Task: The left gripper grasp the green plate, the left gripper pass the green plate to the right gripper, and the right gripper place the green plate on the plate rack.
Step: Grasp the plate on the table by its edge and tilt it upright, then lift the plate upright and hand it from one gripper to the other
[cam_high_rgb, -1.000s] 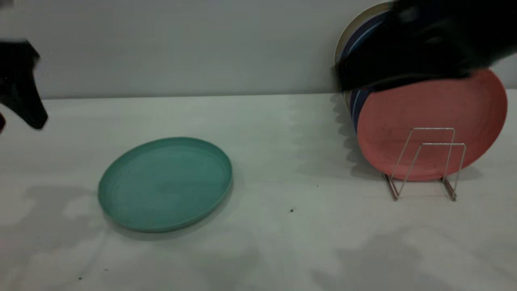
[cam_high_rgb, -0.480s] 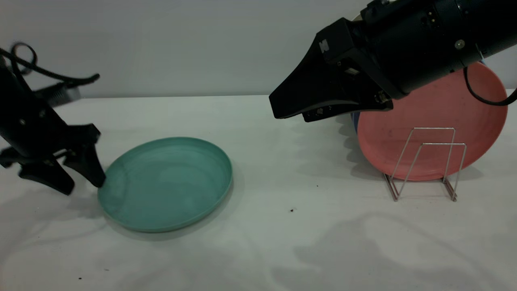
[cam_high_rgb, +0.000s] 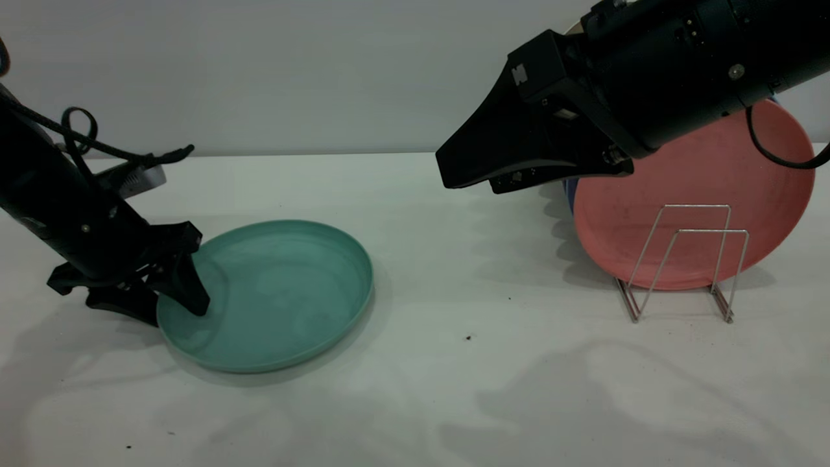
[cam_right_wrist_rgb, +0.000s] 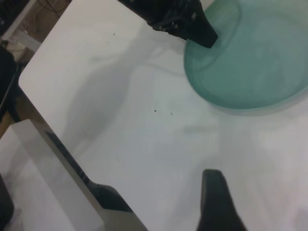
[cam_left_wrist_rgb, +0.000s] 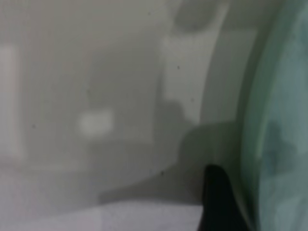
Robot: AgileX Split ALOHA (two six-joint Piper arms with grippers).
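Straddling the left rim of the green plate (cam_high_rgb: 266,295), the left gripper (cam_high_rgb: 170,301) has its jaws spread: one tapered black finger inside the shallow well, the other outside on the table (cam_high_rgb: 454,389). The matte teal plate lies flat just to its right. The right gripper (cam_high_rgb: 463,175), bulkier, hovers well apart; whether it is spread, I cannot tell. Beyond stands the wire plate rack (cam_high_rgb: 681,263) holding a salmon-pink plate (cam_high_rgb: 694,188).

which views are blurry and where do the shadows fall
Left wrist view: soft focus, the green plate rim smeared, one finger dark. Exterior view: sharp; arm shadows on the table, the left gripper at the plate's rim.
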